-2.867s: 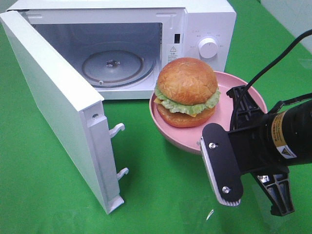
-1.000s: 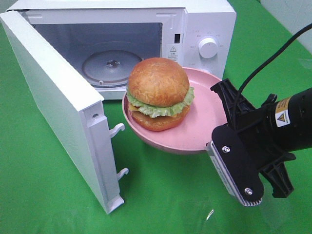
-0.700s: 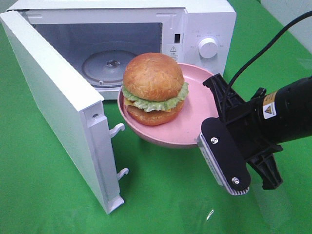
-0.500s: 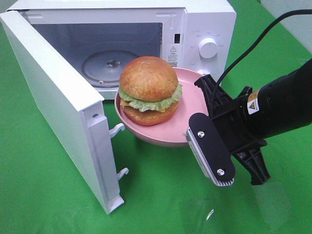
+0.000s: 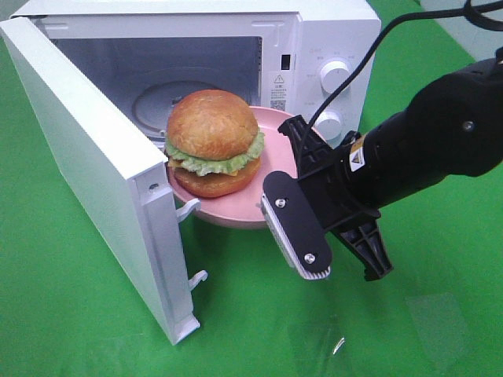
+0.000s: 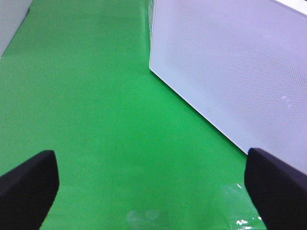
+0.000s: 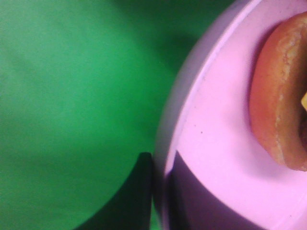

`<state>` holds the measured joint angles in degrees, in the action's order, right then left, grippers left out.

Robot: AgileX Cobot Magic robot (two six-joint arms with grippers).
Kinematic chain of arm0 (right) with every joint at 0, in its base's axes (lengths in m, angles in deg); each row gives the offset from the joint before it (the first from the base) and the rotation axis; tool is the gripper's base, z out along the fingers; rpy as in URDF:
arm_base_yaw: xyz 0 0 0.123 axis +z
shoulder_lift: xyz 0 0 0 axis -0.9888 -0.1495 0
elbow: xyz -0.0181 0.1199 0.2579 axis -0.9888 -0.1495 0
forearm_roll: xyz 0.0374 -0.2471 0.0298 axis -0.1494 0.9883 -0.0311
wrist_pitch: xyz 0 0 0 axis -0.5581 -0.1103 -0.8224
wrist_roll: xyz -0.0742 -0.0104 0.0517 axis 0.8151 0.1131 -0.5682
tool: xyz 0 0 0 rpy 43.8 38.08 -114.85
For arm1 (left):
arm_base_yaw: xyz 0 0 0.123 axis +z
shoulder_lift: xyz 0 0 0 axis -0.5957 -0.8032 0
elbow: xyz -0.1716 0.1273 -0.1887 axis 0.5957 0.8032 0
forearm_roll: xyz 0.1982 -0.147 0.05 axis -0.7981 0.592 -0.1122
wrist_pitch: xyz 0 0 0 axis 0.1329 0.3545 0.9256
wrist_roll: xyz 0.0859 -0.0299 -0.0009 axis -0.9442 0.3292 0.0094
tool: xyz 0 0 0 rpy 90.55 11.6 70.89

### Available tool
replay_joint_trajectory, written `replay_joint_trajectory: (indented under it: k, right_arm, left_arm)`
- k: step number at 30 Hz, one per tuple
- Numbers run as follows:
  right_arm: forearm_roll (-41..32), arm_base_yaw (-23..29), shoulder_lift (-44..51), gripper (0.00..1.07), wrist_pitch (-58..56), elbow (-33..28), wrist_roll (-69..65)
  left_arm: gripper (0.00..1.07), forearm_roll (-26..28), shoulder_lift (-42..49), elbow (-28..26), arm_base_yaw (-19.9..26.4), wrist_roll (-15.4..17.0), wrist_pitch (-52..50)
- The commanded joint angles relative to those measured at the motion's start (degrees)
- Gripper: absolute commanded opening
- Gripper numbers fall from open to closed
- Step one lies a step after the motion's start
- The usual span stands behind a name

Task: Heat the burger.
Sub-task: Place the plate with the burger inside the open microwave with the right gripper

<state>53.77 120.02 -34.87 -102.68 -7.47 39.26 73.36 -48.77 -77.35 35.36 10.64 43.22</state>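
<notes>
Two grippers show, in different states. Our right gripper [image 7: 158, 189] is clamped on the rim of the plate [image 5: 277, 145], with one finger inside the rim and the other outside it. Our left gripper [image 6: 152, 189] is spread wide with nothing between its fingers. It hangs over the cloth [image 5: 78, 314] near a white panel of the microwave [image 5: 330, 31]. We cannot tell which panel that is.

In the high view, the burger [image 5: 212, 141] sits upright on the plate toward its 9 o'clock side. The gripped rim is at about 4 o'clock on the plate. The plate is at the mouth of the microwave, at 12 o'clock from the view's middle. Its far edge overlaps the sill, but we cannot tell whether it has crossed inside. The door [image 5: 86, 173] stands open toward 7 o'clock, just beside the plate's 9 o'clock edge. The turntable [image 5: 149, 98] shows behind the burger.
</notes>
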Motion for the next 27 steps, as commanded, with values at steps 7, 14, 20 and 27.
replay_joint_trajectory:
  k: [7, 14, 20, 27]
  right_arm:
    - [-0.7, 0.3, -4.3, 0.0, 3.9, 5.6, 0.3]
    - [-0.7, 0.3, -8.2, 0.0, 3.7, 10.7, 0.3]
    - [-4.3, 0.1, -11.6, 0.0, 1.6, 15.5, 0.9]
    - [-5.1, 0.1, -13.2, 0.0, 1.5, 18.2, 2.2]
  left_arm:
    - [1.0, 0.3, 0.7, 0.1, -0.4, 0.0, -0.9]
    - [1.0, 0.3, 0.7, 0.1, -0.4, 0.0, -0.9]
    - [1.0, 0.3, 0.7, 0.1, -0.4, 0.0, -0.9]
    - [1.0, 0.3, 0.7, 0.1, -0.4, 0.0, -0.9]
